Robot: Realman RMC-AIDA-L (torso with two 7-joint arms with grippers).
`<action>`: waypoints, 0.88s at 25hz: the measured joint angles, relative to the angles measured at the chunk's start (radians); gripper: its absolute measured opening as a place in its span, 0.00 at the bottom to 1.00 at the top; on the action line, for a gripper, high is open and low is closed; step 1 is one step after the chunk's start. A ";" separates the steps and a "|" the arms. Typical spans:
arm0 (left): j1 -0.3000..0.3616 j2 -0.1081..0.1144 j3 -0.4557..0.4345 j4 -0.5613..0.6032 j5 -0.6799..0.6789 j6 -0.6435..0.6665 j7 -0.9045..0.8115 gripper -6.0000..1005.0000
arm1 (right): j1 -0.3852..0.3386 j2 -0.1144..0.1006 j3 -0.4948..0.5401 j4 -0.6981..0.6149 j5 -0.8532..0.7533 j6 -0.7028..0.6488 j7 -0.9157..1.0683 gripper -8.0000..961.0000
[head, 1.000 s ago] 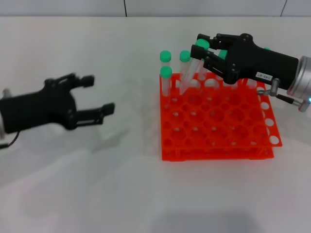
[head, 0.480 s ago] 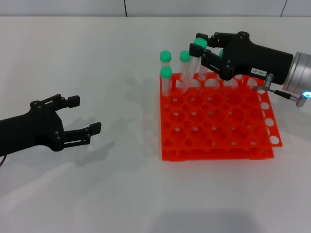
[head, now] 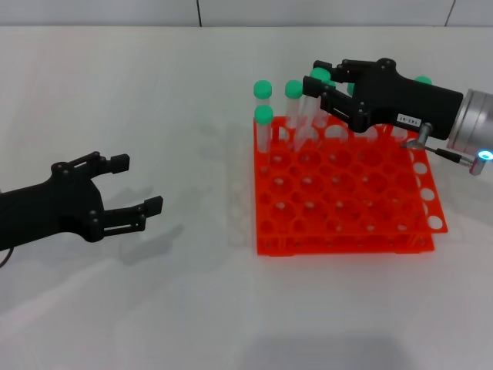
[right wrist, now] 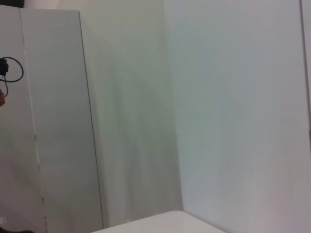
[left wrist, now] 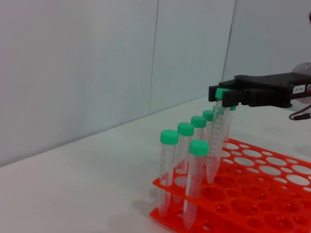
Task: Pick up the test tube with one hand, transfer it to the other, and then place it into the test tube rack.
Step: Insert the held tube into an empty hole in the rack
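**A:** Where do you have the test tube (head: 313, 99) right now?

**B:** You have it in the right gripper (head: 323, 83), clamped just under its green cap. It hangs tilted over the far row of the test tube rack (head: 347, 231), its tip down among the holes there. In the left wrist view the test tube (left wrist: 215, 138) reaches down to the rack (left wrist: 252, 194); whether it is fully seated I cannot tell.

**A:** And your other gripper?

**B:** Your left gripper (head: 129, 185) sits well to the left of the rack, low over the table (head: 192, 308), fingers spread and holding nothing.

**A:** What else stands in the rack?

**B:** Several green-capped tubes (head: 263, 123), upright at the rack's far left corner, just beside the held one.
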 joint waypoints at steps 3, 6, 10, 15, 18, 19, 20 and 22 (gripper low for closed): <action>0.000 0.000 0.000 -0.010 -0.002 -0.005 0.017 0.89 | 0.000 0.000 0.003 0.001 0.003 0.002 0.000 0.26; 0.000 0.000 0.000 -0.014 -0.003 -0.010 0.020 0.89 | 0.003 0.000 -0.002 0.003 0.004 0.015 -0.001 0.26; 0.000 0.000 0.000 -0.017 0.000 -0.010 0.020 0.89 | 0.011 0.000 -0.014 0.019 0.004 0.050 -0.011 0.27; 0.000 0.001 0.000 -0.024 0.000 -0.013 0.020 0.88 | 0.026 0.000 -0.016 0.054 0.005 0.077 -0.035 0.26; 0.000 0.002 0.000 -0.025 0.000 -0.013 0.020 0.88 | 0.029 0.000 -0.017 0.063 0.002 0.084 -0.039 0.26; 0.000 0.002 0.000 -0.025 -0.001 -0.013 0.020 0.88 | 0.030 0.000 -0.017 0.066 0.002 0.087 -0.039 0.26; -0.001 0.002 0.000 -0.025 -0.001 -0.013 0.020 0.88 | 0.031 0.000 -0.017 0.067 0.000 0.090 -0.039 0.26; -0.003 0.002 0.000 -0.026 -0.001 -0.013 0.020 0.88 | 0.031 0.000 -0.021 0.068 -0.001 0.093 -0.039 0.26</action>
